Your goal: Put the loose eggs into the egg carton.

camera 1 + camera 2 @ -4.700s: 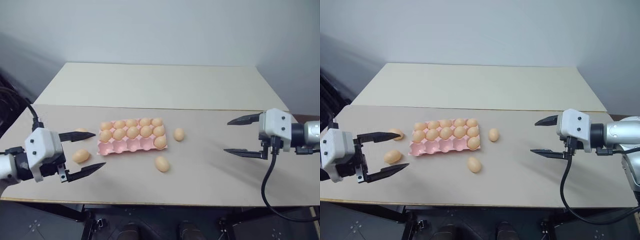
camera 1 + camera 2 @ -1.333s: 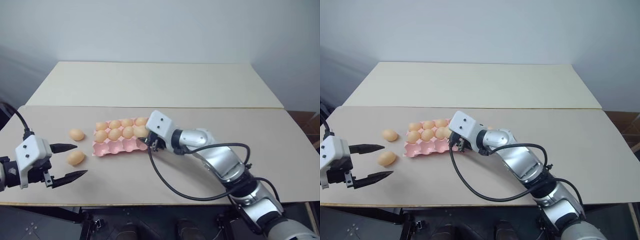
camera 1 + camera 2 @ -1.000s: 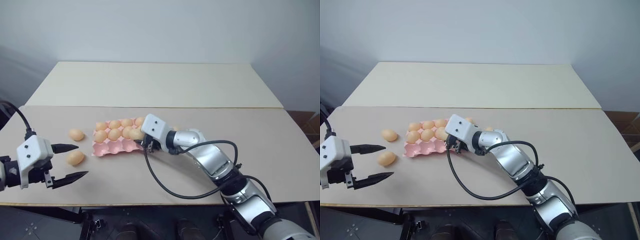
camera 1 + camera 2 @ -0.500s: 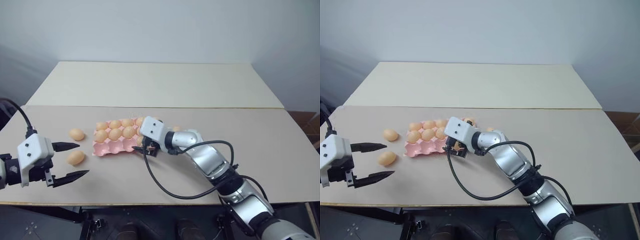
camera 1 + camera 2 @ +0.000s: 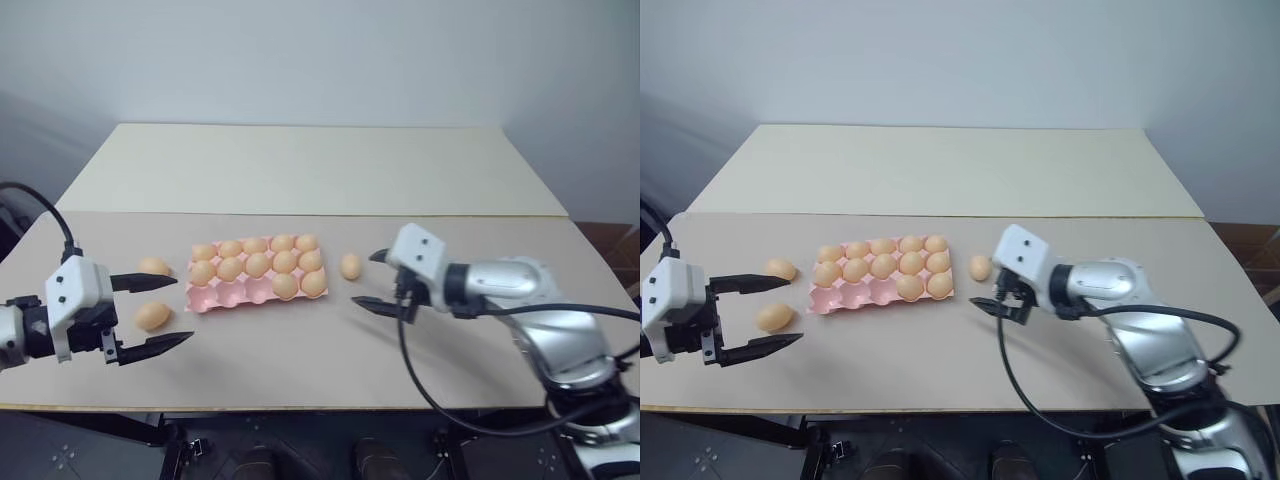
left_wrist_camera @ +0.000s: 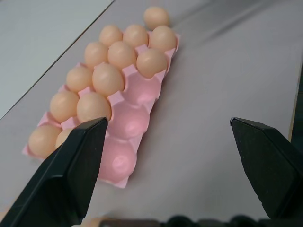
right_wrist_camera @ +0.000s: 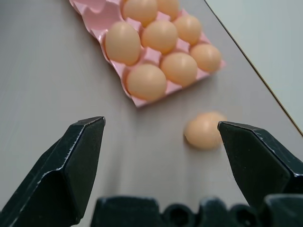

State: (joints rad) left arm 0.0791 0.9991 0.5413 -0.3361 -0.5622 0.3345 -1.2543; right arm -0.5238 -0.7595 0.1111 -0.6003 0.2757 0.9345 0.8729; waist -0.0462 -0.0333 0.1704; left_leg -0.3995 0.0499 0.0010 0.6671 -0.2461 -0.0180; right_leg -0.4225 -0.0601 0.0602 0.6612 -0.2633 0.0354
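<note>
Eggs are the matter here, and three loose eggs lie on the table [image 5: 480, 370] outside the egg carton [image 5: 258, 292]. The right gripper [image 5: 372, 280] has its two black fingers spread and holds nothing; it hovers above the table just beside the carton's right end. One loose egg [image 5: 350, 266] lies close to this gripper, between it and the carton. The left gripper [image 5: 150, 315] is also spread wide and empty, at the left of the carton. A second loose egg [image 5: 152, 315] lies on the table between its two fingers, and a third egg [image 5: 154, 266] lies near its upper finger. The pink carton carries twelve eggs: two back rows are full, the front row has two eggs at its right end and three empty cups.
</note>
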